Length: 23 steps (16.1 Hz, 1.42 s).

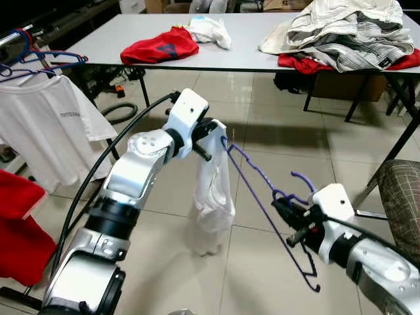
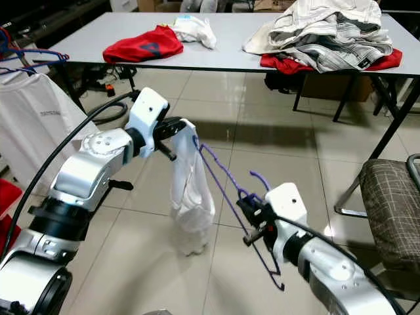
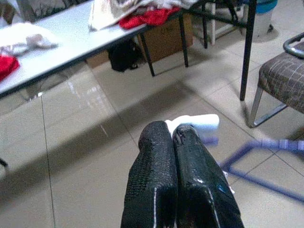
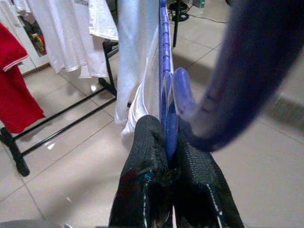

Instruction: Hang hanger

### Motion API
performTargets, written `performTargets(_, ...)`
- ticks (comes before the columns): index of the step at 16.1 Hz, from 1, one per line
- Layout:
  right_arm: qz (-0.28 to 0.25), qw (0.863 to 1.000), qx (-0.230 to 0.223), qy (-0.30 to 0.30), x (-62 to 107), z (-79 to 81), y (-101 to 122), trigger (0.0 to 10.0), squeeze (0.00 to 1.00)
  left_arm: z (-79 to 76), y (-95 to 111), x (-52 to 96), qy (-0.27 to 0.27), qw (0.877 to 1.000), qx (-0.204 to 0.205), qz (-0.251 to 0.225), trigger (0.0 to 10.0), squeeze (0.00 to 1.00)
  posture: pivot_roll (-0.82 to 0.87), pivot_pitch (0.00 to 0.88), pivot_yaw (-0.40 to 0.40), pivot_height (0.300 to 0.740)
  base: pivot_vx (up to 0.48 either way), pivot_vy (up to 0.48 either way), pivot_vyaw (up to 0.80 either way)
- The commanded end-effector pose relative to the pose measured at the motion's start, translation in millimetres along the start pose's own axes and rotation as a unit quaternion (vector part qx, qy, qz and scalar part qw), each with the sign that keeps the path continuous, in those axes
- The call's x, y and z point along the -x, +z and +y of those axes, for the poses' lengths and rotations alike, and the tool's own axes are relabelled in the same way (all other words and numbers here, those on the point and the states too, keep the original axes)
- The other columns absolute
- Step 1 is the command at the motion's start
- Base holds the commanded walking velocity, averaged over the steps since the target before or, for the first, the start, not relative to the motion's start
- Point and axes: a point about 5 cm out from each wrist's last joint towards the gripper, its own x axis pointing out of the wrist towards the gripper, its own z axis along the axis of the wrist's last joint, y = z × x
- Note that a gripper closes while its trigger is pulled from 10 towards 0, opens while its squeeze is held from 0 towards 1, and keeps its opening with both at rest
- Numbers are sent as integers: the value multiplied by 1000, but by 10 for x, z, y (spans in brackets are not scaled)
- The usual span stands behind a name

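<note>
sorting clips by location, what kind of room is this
Probably a workroom or lab set up for laundry practice rather than a lived-in home: a long grey folding table piled with clothes, a garment rack hung with shirts, and a bare tiled floor.

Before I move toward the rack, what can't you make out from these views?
- Rack rail: cut off by the left eye view's edge.
- Blue hanger: its hook smears into a blur in the right wrist view.
- White garment: the left gripper hides where it is pinched.
- Right gripper: its fingers cover the hanger's neck.
</note>
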Motion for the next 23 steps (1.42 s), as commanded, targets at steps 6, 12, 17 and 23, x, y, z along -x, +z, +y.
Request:
performTargets(6, 14, 999, 11, 48, -13, 29, 13, 10000, 0, -5, -12, 114, 11, 1000, 7, -7, 10000, 0, -2, 10, 15, 740, 0, 0, 0)
performTargets(12, 21, 998, 15, 61, -10, 36, -3, 10000, 0, -40, 47, 123, -4, 1000, -2, -17, 10000, 0, -3, 6, 1, 740, 0, 0, 0)
performTargets(17, 21, 998, 14, 60, -24, 37, -9, 10000, 0, -101, 116, 146, -50, 998, -12, -28, 10000, 0, -4, 6, 7, 740, 0, 0, 0)
performTargets(23, 57, 994, 24, 92, -6, 47, -114, 10000, 0, -175, 172, 218, -128, 990, -42, -41, 10000, 0, -2, 6, -2, 740, 0, 0, 0)
